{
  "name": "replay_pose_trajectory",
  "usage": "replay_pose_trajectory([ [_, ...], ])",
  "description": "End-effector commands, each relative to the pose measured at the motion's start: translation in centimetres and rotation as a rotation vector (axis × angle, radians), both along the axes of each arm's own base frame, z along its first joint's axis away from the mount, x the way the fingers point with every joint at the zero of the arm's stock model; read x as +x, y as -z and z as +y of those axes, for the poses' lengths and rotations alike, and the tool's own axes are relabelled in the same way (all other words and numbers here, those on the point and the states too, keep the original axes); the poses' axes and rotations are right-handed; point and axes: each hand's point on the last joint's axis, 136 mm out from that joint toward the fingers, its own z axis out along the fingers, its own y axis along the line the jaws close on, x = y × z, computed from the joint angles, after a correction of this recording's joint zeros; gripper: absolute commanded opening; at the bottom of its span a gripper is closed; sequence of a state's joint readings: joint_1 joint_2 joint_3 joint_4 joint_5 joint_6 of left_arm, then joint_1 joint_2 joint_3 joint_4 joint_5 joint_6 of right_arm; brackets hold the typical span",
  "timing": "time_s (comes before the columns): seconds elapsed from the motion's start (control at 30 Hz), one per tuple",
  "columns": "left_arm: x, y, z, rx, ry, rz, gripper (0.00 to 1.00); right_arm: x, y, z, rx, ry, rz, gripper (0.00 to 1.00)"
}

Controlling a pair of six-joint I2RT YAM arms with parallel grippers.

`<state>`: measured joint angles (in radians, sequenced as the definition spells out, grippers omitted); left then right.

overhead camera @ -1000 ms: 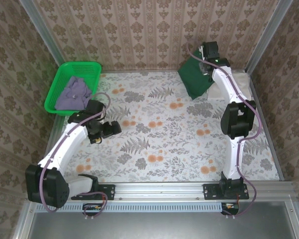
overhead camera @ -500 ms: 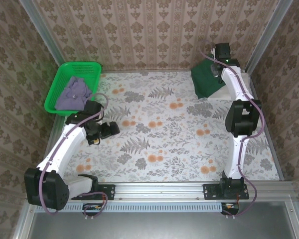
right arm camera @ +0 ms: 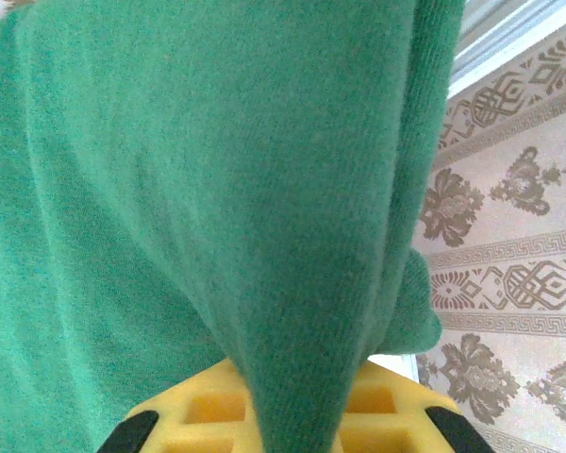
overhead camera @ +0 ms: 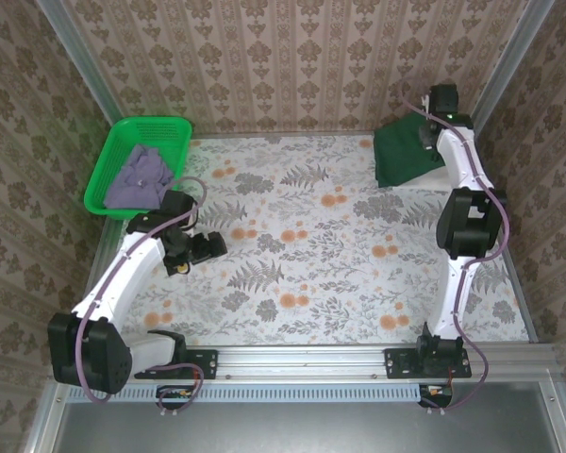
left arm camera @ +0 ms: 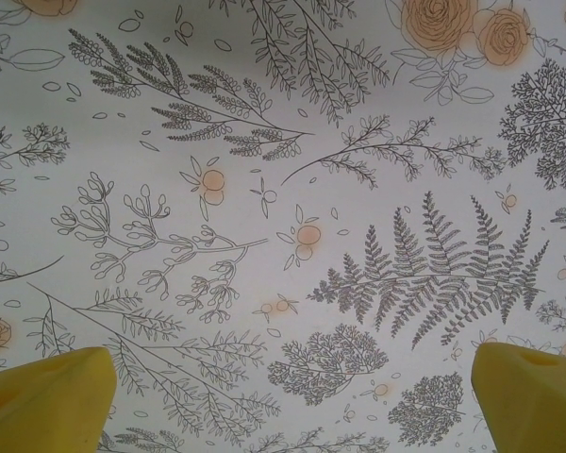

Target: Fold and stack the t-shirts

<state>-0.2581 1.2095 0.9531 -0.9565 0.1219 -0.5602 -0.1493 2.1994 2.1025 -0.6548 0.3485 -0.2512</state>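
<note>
The dark green t-shirt (overhead camera: 404,156) hangs folded at the table's far right corner, and my right gripper (overhead camera: 432,121) is shut on its upper edge. In the right wrist view the green cloth (right arm camera: 217,189) drapes down from between the yellow fingers (right arm camera: 193,411). A bit of cream-white cloth (overhead camera: 434,176) peeks out beside it. The greyish-lavender t-shirt (overhead camera: 140,175) lies crumpled in the basket. My left gripper (overhead camera: 206,247) hovers open over the left of the table, its yellow fingertips (left arm camera: 47,396) far apart above bare floral cloth.
The bright green plastic basket (overhead camera: 120,134) stands at the far left corner. A floral tablecloth (overhead camera: 302,255) covers the table. Patterned walls and metal posts (overhead camera: 509,66) close in the back and sides, close to the right arm.
My right gripper has carried the dark green t-shirt rightward into the far right corner. The left arm has hardly moved.
</note>
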Motion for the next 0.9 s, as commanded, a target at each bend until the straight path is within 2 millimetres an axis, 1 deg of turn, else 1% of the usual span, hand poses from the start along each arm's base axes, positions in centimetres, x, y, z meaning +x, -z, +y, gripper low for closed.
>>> replay_pose_trajectory([
  [0.0, 0.2, -0.4, 0.4, 0.019, -0.004, 0.011, 0.99, 1.0, -0.3, -1.4, 0.020, 0.033, -0.046, 0.00],
  [0.2, 0.0, -0.2, 0.4, 0.026, -0.004, 0.037, 0.99, 0.9, 1.9, -3.6, 0.052, 0.078, -0.019, 0.00],
  [0.33, 0.0, -0.1, 0.4, 0.029, -0.004, 0.049, 1.00, 0.8, 2.5, -5.2, 0.059, 0.110, -0.016, 0.00],
  [0.4, 0.0, -0.1, 0.4, 0.030, -0.004, 0.060, 1.00, 0.6, 3.2, -6.4, 0.065, 0.142, -0.014, 0.00],
  [0.43, 0.0, 0.0, 0.4, 0.030, -0.004, 0.065, 1.00, 0.5, 3.5, -7.1, 0.059, 0.167, -0.010, 0.04],
  [0.5, 0.1, -0.1, 0.2, 0.026, -0.001, 0.073, 1.00, 0.3, 4.4, -9.2, 0.035, 0.240, -0.012, 0.26],
  [0.53, 0.1, -0.1, 0.1, 0.024, 0.001, 0.077, 1.00, 0.0, 4.6, -10.2, 0.024, 0.280, -0.013, 0.33],
  [0.6, 0.2, -0.3, 0.0, 0.024, 0.003, 0.083, 1.00, -1.3, 3.9, -13.2, -0.027, 0.418, -0.025, 0.47],
  [0.63, 0.3, -0.5, -0.1, 0.020, 0.004, 0.083, 1.00, -1.8, 3.7, -14.0, -0.030, 0.458, -0.027, 0.50],
  [0.67, 0.4, -0.5, -0.2, 0.018, 0.006, 0.084, 1.00, -2.2, 3.5, -14.4, -0.022, 0.480, -0.029, 0.53],
  [0.7, 0.5, -0.6, -0.3, 0.015, 0.006, 0.084, 1.00, -2.4, 3.5, -14.6, -0.008, 0.491, -0.034, 0.59],
  [0.73, 0.6, -0.7, -0.4, 0.012, 0.006, 0.084, 1.00, -2.4, 3.7, -14.3, 0.011, 0.484, -0.030, 0.71],
  [0.8, 0.8, -0.9, -0.6, 0.009, 0.006, 0.084, 1.00, -2.9, 3.8, -13.9, 0.038, 0.496, -0.020, 0.73],
  [0.87, 1.2, -1.2, -0.7, 0.007, 0.009, 0.078, 1.00, -3.8, 3.2, -13.8, 0.045, 0.534, -0.025, 0.74],
])
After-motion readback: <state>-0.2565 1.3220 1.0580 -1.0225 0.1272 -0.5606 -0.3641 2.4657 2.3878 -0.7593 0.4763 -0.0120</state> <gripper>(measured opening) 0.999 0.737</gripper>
